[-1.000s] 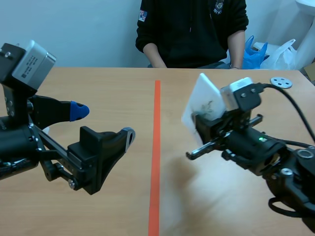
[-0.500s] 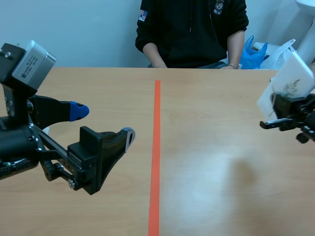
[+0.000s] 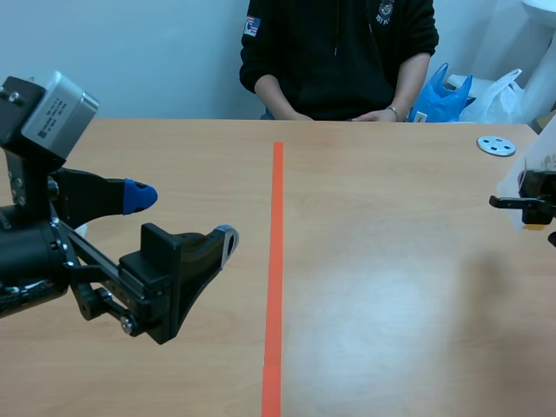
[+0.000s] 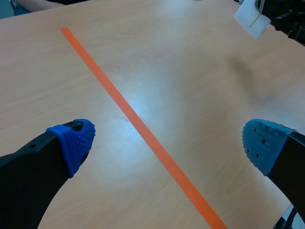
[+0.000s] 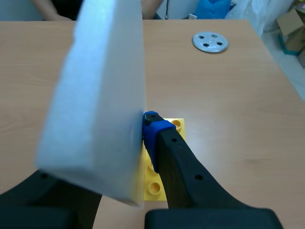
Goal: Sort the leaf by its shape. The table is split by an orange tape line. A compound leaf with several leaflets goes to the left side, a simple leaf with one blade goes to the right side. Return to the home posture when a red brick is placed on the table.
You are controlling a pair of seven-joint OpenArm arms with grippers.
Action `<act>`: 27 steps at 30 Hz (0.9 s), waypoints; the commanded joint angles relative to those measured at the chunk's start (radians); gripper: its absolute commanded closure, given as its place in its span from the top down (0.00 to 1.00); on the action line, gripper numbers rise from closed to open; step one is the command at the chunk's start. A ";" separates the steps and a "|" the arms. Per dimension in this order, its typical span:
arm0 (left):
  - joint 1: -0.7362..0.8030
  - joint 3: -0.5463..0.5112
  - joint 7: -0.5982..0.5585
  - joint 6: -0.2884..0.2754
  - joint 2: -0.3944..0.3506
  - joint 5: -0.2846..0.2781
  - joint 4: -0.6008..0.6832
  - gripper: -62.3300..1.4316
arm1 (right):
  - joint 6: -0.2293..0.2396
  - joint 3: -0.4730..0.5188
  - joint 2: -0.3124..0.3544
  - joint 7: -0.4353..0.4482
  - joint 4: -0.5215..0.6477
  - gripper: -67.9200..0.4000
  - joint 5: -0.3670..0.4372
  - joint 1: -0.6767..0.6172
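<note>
A white card (image 3: 536, 167) that carries the leaf is held at the scene's far right edge, above the table right of the orange tape line (image 3: 275, 261). My right gripper (image 3: 526, 205) is shut on the card. In the right wrist view the card (image 5: 95, 95) fills the space between the fingers, one blue pad (image 5: 151, 128) pressing its side; the leaf itself is hidden there. My left gripper (image 3: 184, 217) hangs open over the left side with nothing between its fingers. The left wrist view shows that gripper (image 4: 167, 143) above the tape (image 4: 138, 126), and the card (image 4: 250, 19) far ahead.
A yellow brick (image 5: 157, 181) lies on the table under my right gripper. A round metal disc (image 3: 495, 145) sits at the back right. A person sits across the table with hands (image 3: 373, 115) at its far edge. Bags (image 3: 452, 94) stand behind.
My right arm has carried the card from near the tape line out to the far right edge. The person's hands came to the table's far edge. My left arm kept still.
</note>
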 commanded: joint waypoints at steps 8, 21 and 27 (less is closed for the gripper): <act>-0.008 -0.001 -0.011 -0.002 -0.003 -0.009 0.002 1.00 | -0.045 -0.009 0.003 0.056 -0.262 0.08 -0.006 0.223; -0.008 -0.001 -0.011 -0.002 -0.003 -0.009 0.002 1.00 | -0.098 -0.072 -0.051 0.097 -0.408 0.09 -0.111 0.312; -0.008 -0.001 -0.010 -0.002 -0.003 -0.009 0.002 1.00 | -0.098 -0.072 -0.049 0.088 -0.408 0.09 -0.121 0.312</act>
